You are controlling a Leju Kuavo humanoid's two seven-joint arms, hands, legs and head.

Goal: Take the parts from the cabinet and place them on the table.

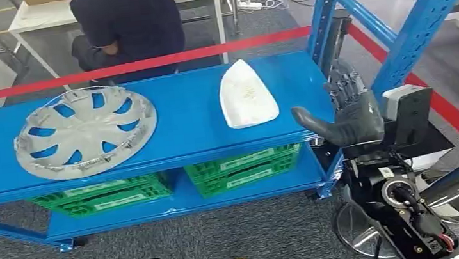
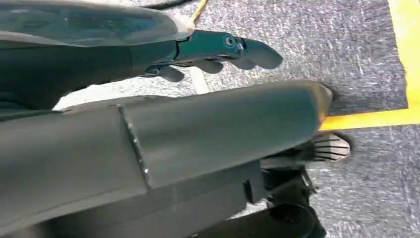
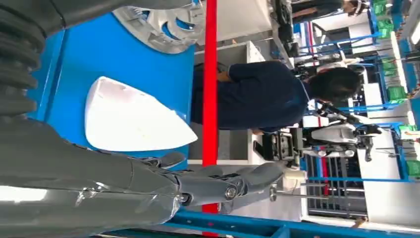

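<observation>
Closest in, the right hand (image 1: pixel 349 114) is up just off the right end of the blue bench (image 1: pixel 187 118), empty, fingers (image 1: pixel 343 84) spread apart and pointing up, thumb sticking out toward the bench. It's not touching anything. From the right wrist view the same hand (image 3: pixel 218 183) has its fingers fanned out in the air, with the white part (image 3: pixel 131 119) lying on the bench top just beyond them.

The left hand (image 2: pixel 218 52) hangs low over grey carpet with a yellow floor line (image 2: pixel 381 116) near it. Fingers are loosely apart and hold nothing.

On the bench top, the white part (image 1: pixel 246 95) sits toward the right half, flat, pointed end facing the far edge, near the right hand but clearly apart from it. The grey hubcap (image 1: pixel 84 132) lies flat on the left half of the bench, well apart from the white part, its rim close to the near edge.

Under the bench top, on the lower shelf, there are two green crates (image 1: pixel 178 183) side by side.

Just past the bench's far edge runs a red tape (image 1: pixel 143 64), stretched across. Behind that a person in a dark top (image 1: pixel 128 21) sits at a white desk (image 1: pixel 41 17). At the right end of the bench a blue rack upright (image 1: pixel 421 16) slants up and away.
</observation>
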